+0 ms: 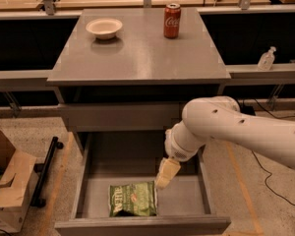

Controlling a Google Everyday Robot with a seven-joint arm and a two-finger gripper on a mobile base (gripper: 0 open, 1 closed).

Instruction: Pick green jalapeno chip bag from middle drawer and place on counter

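Grey counter (137, 58) bears bowl (103, 27) and cola can (172, 20); open middle drawer (187, 203) below holds green jalapeno chip bag (132, 199), gripper (165, 175) at its far-right corner, grip state cannot be told; cardboard box (10, 191) on floor.

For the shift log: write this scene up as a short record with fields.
drawer: middle drawer pulled open
bag: green jalapeno chip bag lying flat in the drawer, near its front wall
tool: tool lowered into the drawer, at the bag's upper right corner; contact unclear
counter: counter holds a white bowl and a Coca-Cola can, both towards the back
task state: bag not yet lifted
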